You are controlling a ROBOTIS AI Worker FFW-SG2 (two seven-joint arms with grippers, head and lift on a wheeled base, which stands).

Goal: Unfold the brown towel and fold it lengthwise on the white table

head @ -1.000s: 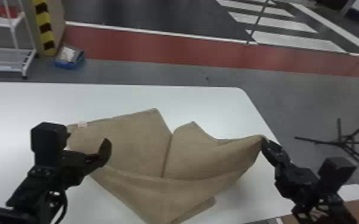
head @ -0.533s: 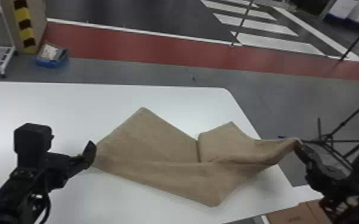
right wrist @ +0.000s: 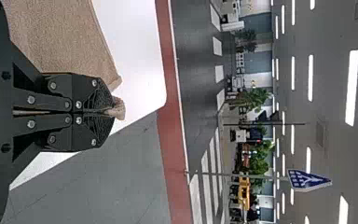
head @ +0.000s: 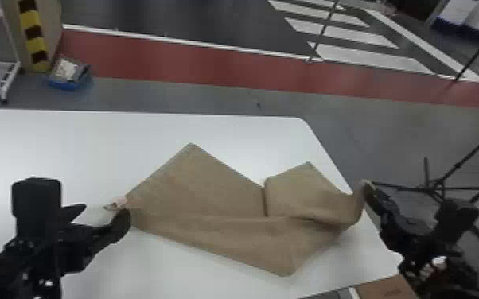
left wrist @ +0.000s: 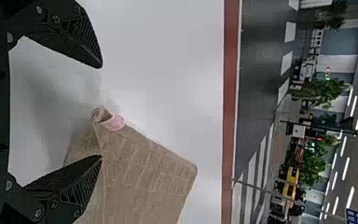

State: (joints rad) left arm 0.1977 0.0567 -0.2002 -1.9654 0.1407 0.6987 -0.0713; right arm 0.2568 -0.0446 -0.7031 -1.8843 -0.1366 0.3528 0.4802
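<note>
brown towel [head: 211,191] on white table [head: 71,151], black stand [head: 433,187] beyond

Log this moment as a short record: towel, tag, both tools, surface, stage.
towel: brown towel, folds overlapping, right end raised
tag: pink tag at the towel's left end
left tool: open, near the tag
right tool: shut on the towel's right end
surface: white table
stage: towel not spread flat; lengthwise fold not yet made

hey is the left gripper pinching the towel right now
No, the left gripper is open, its two fingers wide apart and not closed on the towel.
</note>
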